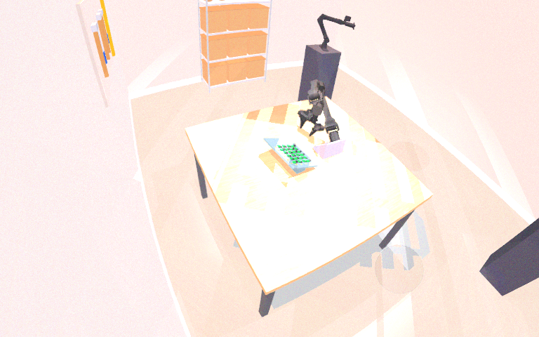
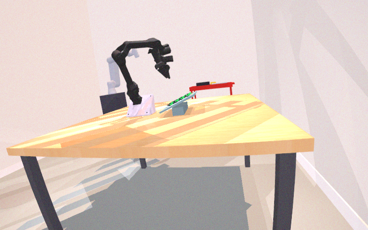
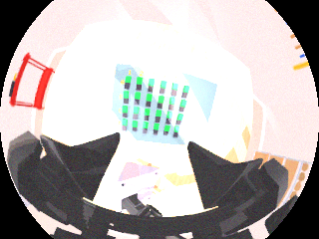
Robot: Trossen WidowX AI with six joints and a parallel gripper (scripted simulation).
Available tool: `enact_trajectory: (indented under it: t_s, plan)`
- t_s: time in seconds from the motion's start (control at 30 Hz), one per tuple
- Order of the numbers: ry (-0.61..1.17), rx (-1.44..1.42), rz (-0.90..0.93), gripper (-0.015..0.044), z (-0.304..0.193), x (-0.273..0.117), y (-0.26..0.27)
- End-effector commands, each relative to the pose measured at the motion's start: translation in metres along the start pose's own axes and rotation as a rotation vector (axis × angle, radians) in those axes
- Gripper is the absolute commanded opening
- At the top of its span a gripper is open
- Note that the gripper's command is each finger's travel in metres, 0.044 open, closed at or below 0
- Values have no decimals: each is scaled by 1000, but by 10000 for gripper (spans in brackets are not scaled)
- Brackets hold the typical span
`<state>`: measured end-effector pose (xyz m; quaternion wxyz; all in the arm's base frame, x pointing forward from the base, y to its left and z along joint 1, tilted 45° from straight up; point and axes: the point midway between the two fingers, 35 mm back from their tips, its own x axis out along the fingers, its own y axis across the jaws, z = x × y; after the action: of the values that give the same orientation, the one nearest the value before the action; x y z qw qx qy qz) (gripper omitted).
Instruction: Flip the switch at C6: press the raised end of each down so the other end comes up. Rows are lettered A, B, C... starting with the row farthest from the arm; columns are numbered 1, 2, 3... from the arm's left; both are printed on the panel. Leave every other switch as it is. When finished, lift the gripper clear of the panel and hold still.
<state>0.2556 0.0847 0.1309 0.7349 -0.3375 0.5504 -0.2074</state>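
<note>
The light blue switch panel [image 1: 271,140] [image 2: 164,110] [image 3: 204,95] is tilted on a block, its far edge higher. It carries four rows of six green-and-dark switches. Switch C6 [image 3: 179,119] is in the third row from the far edge, at the right end, in the wrist view. Its green part is on the far side and its dark part on the near side; which end is raised is too small to tell. The printed labels are not legible. My gripper [image 1: 306,130] [image 2: 169,78] [image 3: 155,140] is open and empty, high above the panel's near side, touching nothing.
The arm's pale pink mount [image 1: 330,149] [image 2: 146,107] stands on the wooden table [image 1: 309,238] [image 2: 244,127] just on the near side of the panel. A red table [image 2: 211,86] [image 3: 45,89], a shelf of orange boxes [image 1: 234,43] and another arm on a dark pedestal [image 1: 319,71] stand away from the table.
</note>
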Motion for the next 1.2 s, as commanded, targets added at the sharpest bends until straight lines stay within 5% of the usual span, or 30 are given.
enact_trajectory:
  t_s: [0.0, 0.3, 0.47, 0.7, 1.17]
  plan:
    - [1, 0, 3, 374, 0, 2, -1]
    - [-17, 22, 36, 137, -5, 83, -70]
    - [-20, 24, 30, 6, -7, 89, -76]
    - [4, 24, 29, 0, -6, 124, -75]
    - [4, 24, 28, 0, -6, 134, -75]
